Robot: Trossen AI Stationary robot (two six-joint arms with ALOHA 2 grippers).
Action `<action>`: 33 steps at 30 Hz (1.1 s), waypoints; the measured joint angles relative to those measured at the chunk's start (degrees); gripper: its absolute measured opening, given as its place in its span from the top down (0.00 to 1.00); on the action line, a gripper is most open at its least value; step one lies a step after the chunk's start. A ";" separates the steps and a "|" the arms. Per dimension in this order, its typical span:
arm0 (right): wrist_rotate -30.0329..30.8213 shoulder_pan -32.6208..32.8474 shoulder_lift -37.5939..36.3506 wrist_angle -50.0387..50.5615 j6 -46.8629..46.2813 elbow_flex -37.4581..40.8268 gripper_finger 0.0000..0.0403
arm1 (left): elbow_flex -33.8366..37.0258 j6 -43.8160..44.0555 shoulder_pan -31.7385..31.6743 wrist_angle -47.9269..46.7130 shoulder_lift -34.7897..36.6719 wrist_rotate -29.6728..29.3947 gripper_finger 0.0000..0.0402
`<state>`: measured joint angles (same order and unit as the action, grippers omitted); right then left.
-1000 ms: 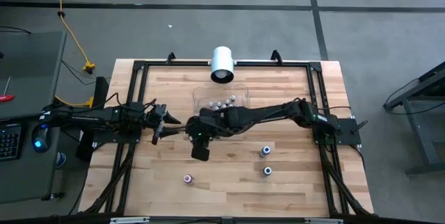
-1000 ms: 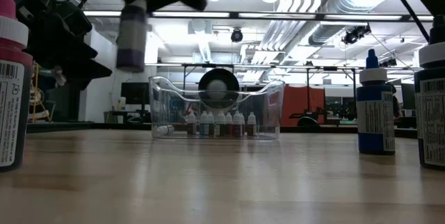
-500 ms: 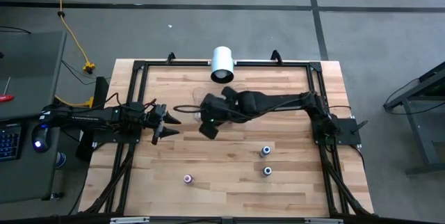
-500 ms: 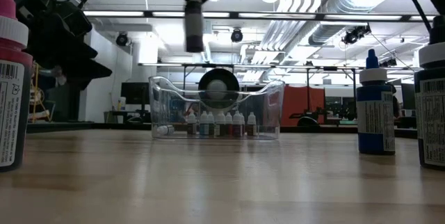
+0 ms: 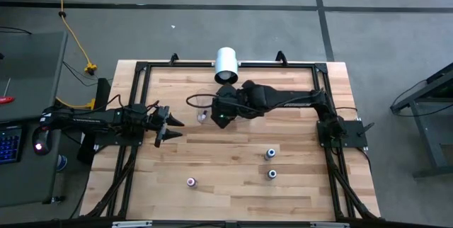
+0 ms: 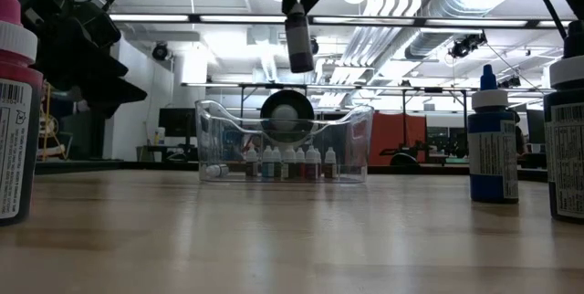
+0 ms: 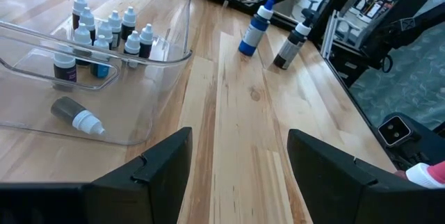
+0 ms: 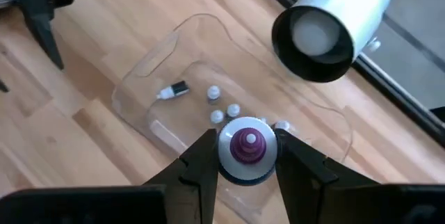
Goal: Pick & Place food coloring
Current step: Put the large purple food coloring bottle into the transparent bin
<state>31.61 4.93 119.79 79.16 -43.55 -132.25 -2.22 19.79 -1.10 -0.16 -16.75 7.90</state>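
Your right arm reaches across the table from its base on the right, its forearm stretched toward the clear tray (image 5: 205,99) near the far edge. The right gripper (image 8: 245,156) points down over that tray and pinches a food coloring bottle (image 8: 245,147) with a purple cap, one finger (image 8: 201,160) on each side of it. In the low view the bottle (image 6: 299,36) hangs upright, well above the tray (image 6: 351,143). Inside the tray stand a row of small bottles (image 6: 287,162), and one more bottle (image 7: 76,114) lies on its side apart from them. Your left arm lies low along the left side of the table, its left gripper (image 5: 170,126) aimed toward the tray with its fingers (image 7: 156,165) spread wide and empty. Three other bottles stand on the near half of the table: a pink one (image 5: 190,182), a blue one and a black one (image 5: 270,155) (image 5: 272,174).
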 joint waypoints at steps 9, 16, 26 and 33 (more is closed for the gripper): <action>-1.28 -0.05 0.00 -1.85 0.64 0.01 0.72 | 0.00 0.00 0.00 0.00 0.00 0.00 0.42; -2.75 -0.63 0.00 -6.13 1.89 0.01 0.72 | 0.00 0.01 0.00 0.00 0.01 0.00 0.42; -6.45 -1.16 -2.38 -22.66 3.49 12.21 0.72 | 0.00 0.02 0.00 0.00 0.02 0.00 0.42; -3.51 -3.14 -11.57 -36.02 -0.13 32.32 0.72 | 0.00 0.00 0.02 0.01 0.01 0.02 0.42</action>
<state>28.10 1.80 108.22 43.14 -43.68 -99.93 -2.22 19.79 -1.08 -0.16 -16.74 7.92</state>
